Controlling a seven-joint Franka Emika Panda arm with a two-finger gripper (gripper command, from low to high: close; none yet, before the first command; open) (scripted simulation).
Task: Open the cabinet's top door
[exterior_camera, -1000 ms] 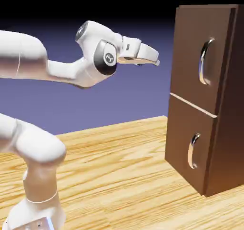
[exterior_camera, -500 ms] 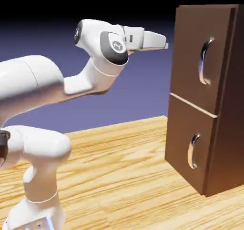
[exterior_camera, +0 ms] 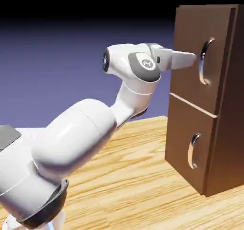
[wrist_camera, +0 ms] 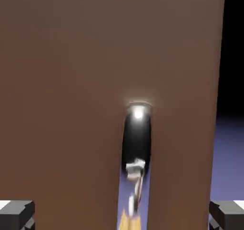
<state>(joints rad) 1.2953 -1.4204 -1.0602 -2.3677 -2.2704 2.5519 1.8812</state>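
Before the top door (exterior_camera: 193,53), jaws (exterior_camera: 189,59) spread wide, just short of its handle (wrist_camera: 137,138); door shut, grasp and pull remain.

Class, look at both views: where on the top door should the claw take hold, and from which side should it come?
Grip the top door's curved silver handle at its mid-span, coming straight at the front face. It bows out from the panel, and the open claw already straddles it in the hand view.

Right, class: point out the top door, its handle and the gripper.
top door (exterior_camera: 188,29), exterior view, bare upper panel.
handle (wrist_camera: 137,138), hand view, middle of the bar.
gripper (exterior_camera: 192,58), exterior view, fingertip end.
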